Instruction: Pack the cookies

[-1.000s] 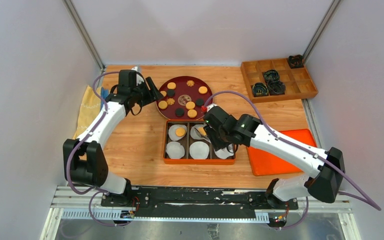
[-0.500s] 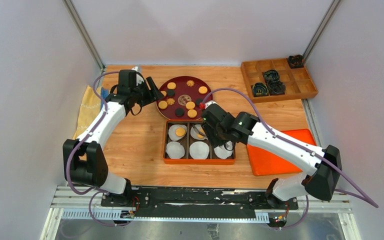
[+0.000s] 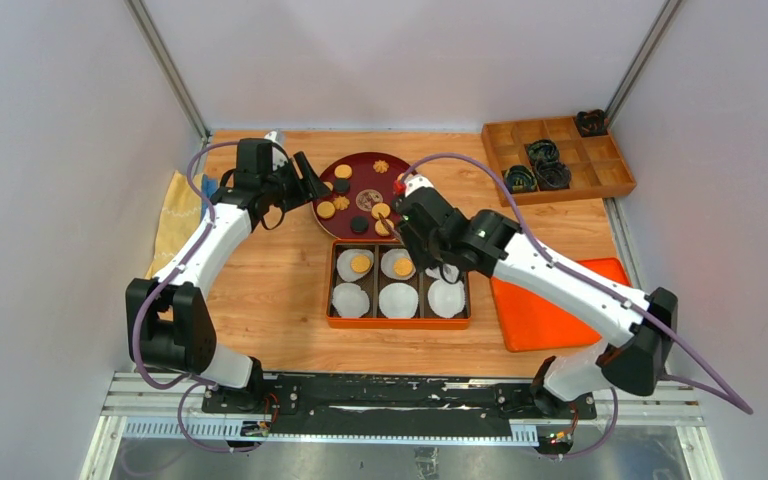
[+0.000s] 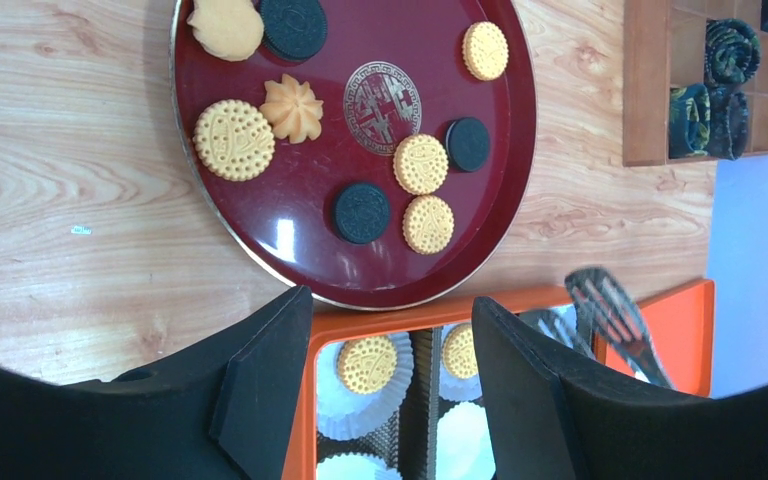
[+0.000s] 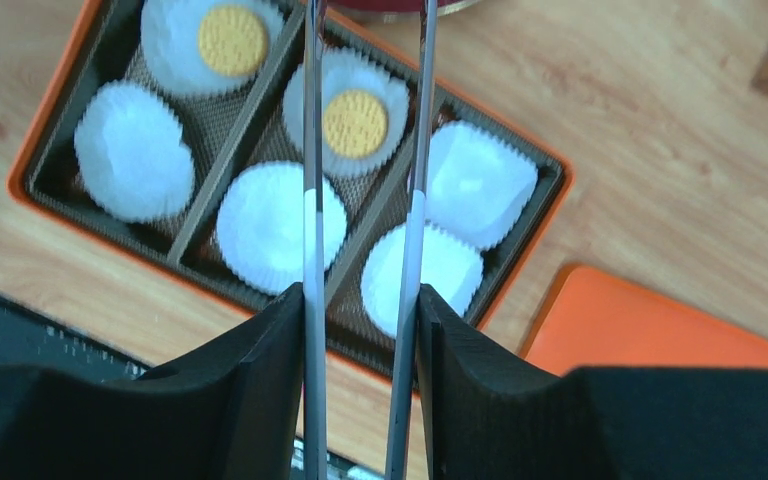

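Note:
Several cookies (image 3: pixel 380 210) lie on a dark red round plate (image 3: pixel 360 175), golden and black ones (image 4: pixel 233 139). Two golden cookies (image 5: pixel 232 40) (image 5: pixel 355 123) sit in white paper cups in the orange box (image 3: pixel 398 322), at its far left and far middle. My left gripper (image 4: pixel 390 305) hangs open and empty just left of the plate (image 4: pixel 360 160). My right gripper (image 5: pixel 360 295) is shut on metal tongs (image 5: pixel 312 200), whose arms stand apart over the box (image 5: pixel 50 130). The tong tips reach toward the plate's near edge and leave the right wrist view.
Empty white paper cups (image 5: pixel 282 220) fill the box's other places. An orange lid (image 3: pixel 560 300) lies right of the box. A wooden compartment tray (image 3: pixel 558 158) with black rolls stands at the far right. A yellow cloth (image 3: pixel 175 215) lies at the left edge.
My right arm has swung from over the box toward the plate, uncovering a cookie in the far middle cup. The left arm has stayed put.

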`<state>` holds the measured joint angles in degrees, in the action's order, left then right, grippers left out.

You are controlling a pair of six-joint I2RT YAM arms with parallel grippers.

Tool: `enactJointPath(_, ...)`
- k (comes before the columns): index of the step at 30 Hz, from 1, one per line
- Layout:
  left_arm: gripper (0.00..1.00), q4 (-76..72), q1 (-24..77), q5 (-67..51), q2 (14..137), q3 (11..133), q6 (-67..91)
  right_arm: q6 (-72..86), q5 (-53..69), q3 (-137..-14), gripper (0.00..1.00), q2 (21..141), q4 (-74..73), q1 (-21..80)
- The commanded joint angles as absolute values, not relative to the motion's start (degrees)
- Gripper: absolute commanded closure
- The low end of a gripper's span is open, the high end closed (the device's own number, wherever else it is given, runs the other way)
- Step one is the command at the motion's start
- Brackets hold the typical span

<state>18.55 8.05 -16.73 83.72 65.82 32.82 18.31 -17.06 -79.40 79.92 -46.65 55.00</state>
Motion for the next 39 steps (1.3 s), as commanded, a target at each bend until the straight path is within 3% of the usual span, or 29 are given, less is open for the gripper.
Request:
enactJointPath(1, 0.35, 17.9, 8.3, -17.5, 82.8, 66.3, 32.3, 15.0, -21.6, -83.6, 0.57, 86.2, -42.3, 52.0)
enactJointPath(21, 0.35, 19.5, 8.3, -16.2, 84.0, 68.0, 31.9, 11.3, -12.4, -86.2, 0.58, 101.2, -36.2, 39.5)
enactJointPath(39, 0.34, 19.0, 8.3, -16.4, 85.5, 67.9, 32.2, 12.2, -9.0, -90.2, 0.52, 106.7, -36.0, 38.7)
